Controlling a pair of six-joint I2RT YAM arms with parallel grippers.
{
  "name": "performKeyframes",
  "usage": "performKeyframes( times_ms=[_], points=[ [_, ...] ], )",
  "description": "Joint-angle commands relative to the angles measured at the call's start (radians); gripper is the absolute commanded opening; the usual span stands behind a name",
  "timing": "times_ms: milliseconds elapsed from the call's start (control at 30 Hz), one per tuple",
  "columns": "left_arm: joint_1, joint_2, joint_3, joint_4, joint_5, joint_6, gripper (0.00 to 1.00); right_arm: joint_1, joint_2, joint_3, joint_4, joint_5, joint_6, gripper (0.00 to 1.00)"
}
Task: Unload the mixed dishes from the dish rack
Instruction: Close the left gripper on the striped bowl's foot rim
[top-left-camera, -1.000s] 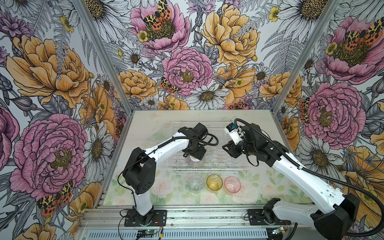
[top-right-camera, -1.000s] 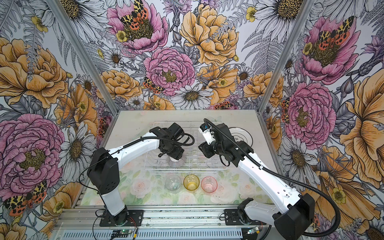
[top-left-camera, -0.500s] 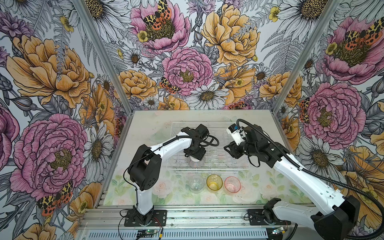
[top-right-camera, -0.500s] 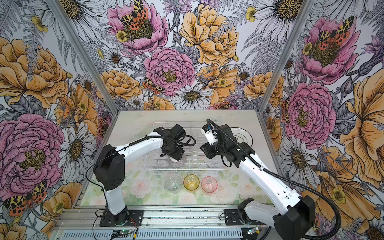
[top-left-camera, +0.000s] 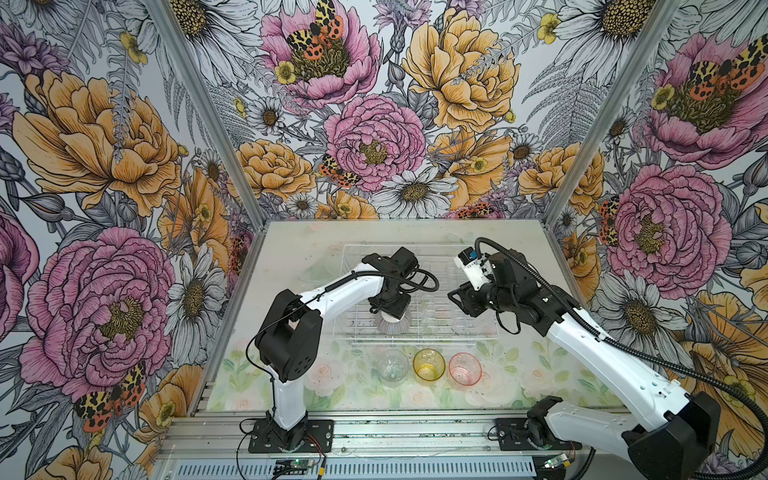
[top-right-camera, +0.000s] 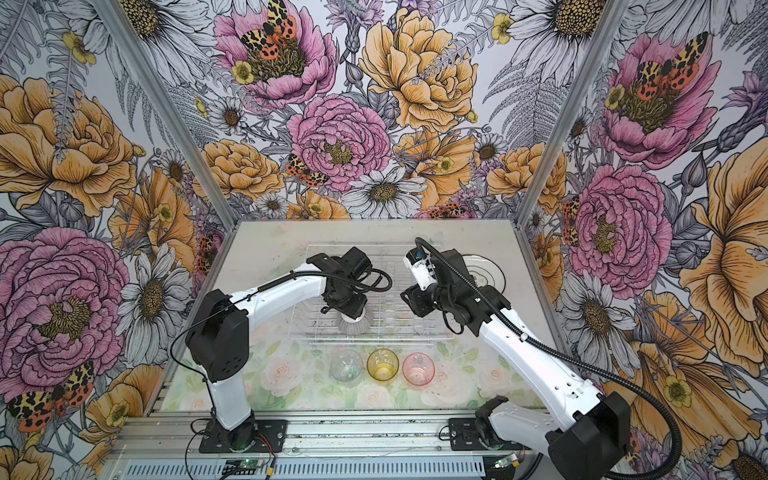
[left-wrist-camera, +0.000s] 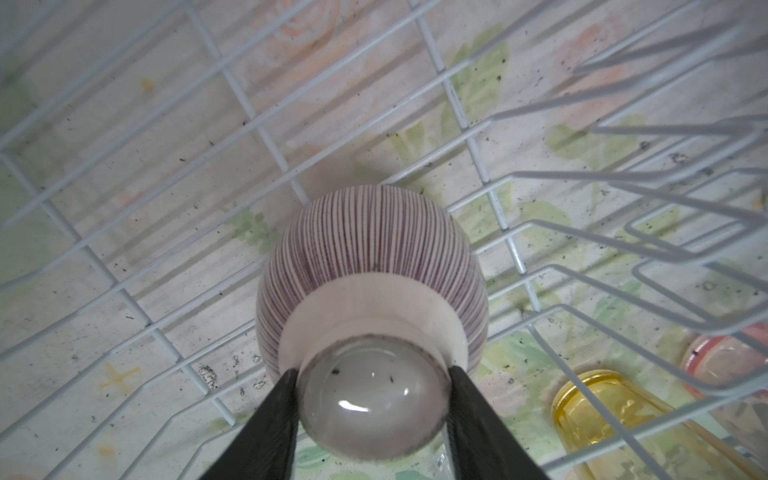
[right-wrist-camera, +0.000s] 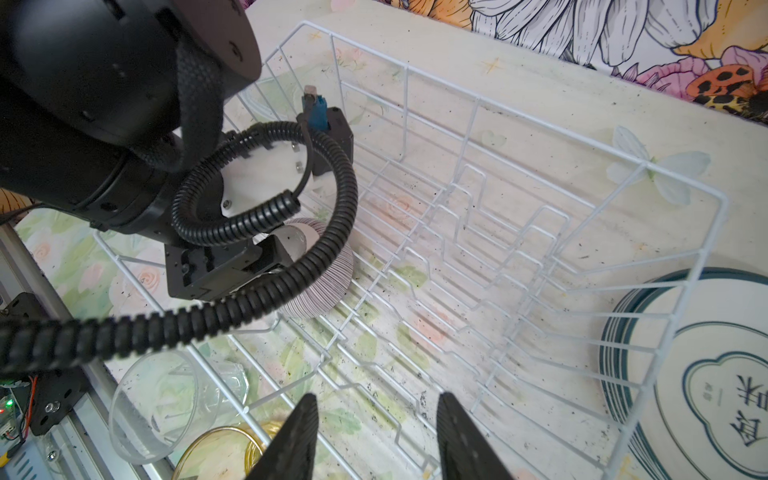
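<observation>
The ribbed grey-purple bowl (left-wrist-camera: 370, 249) lies upside down inside the white wire dish rack (top-left-camera: 436, 332), near its front left. My left gripper (left-wrist-camera: 372, 370) points down onto it, both black fingers pressed against the white foot, so it is shut on the bowl (top-left-camera: 390, 326). My right gripper (right-wrist-camera: 378, 397) hangs open over the right half of the rack (right-wrist-camera: 540, 124) with nothing between its fingers. Three tumblers stand in a row in front of the rack: clear (top-left-camera: 392, 365), amber (top-left-camera: 429, 364) and pink (top-left-camera: 464, 369). A stack of plates (top-right-camera: 486, 270) lies right of the rack.
Upright wire prongs (right-wrist-camera: 498, 249) fill the rack's middle and right. The left arm's black cable loop (right-wrist-camera: 266, 249) arches over the bowl. Floral walls close in the table on three sides. A metal rail (top-left-camera: 374, 436) runs along the front edge.
The left gripper's jaws have narrowed until they grip the bowl's foot. The right arm has hardly moved and its jaws stay as they were.
</observation>
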Motion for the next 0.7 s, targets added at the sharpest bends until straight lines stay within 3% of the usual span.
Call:
performKeyframes(
  times_ms=[0,233,667],
  points=[
    [0.012,0.002,0.000,-0.006,0.036,0.006,0.49,-0.007,-0.017,-0.013,0.027,-0.017,0.017,0.49],
    [0.023,-0.015,-0.004,-0.008,0.042,0.014,0.41,-0.011,-0.011,-0.025,0.045,-0.037,0.029,0.49],
    [0.095,-0.130,-0.040,0.039,0.134,0.027,0.39,-0.028,0.032,-0.073,0.114,-0.185,0.099,0.49]
  ],
)
